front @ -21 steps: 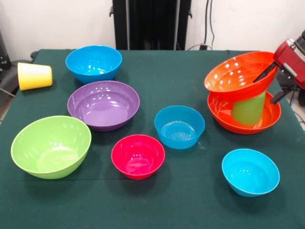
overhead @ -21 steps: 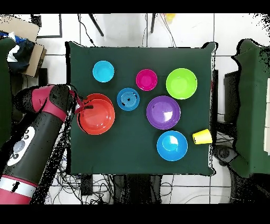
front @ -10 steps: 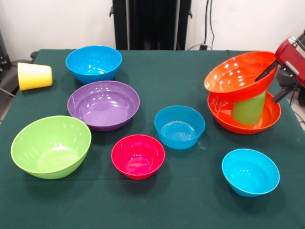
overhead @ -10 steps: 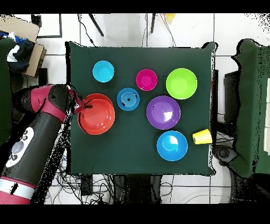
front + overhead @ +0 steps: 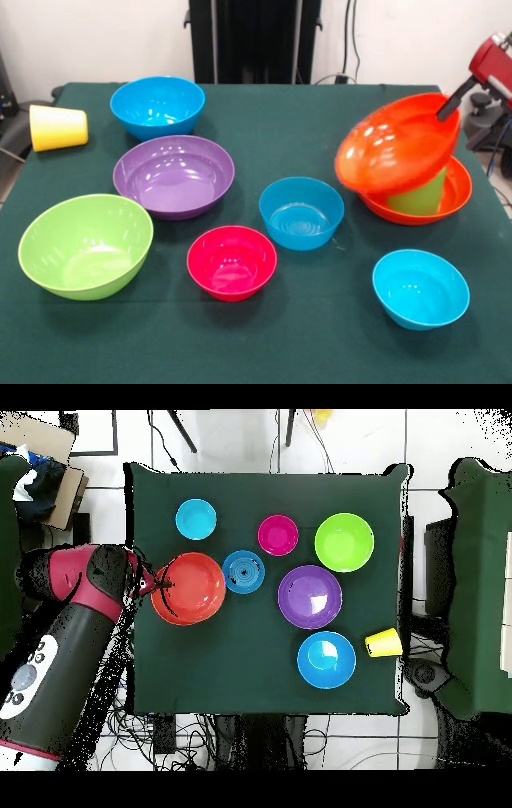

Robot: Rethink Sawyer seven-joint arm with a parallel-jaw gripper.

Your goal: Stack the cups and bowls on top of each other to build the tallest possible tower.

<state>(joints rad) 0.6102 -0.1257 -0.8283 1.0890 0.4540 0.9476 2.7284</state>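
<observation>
Near the front edge of the table sit the cyan bowl, pink-red bowl and lime bowl. Toward its right edge, the upper orange bowl tilts steeply on the green cup inside the lower orange bowl. The gripper touches its rim, without pinching it.

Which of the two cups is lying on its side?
The yellow cup, alone near a table corner. The green cup stands in an orange bowl, mostly hidden under a second, tilted orange bowl.
</observation>
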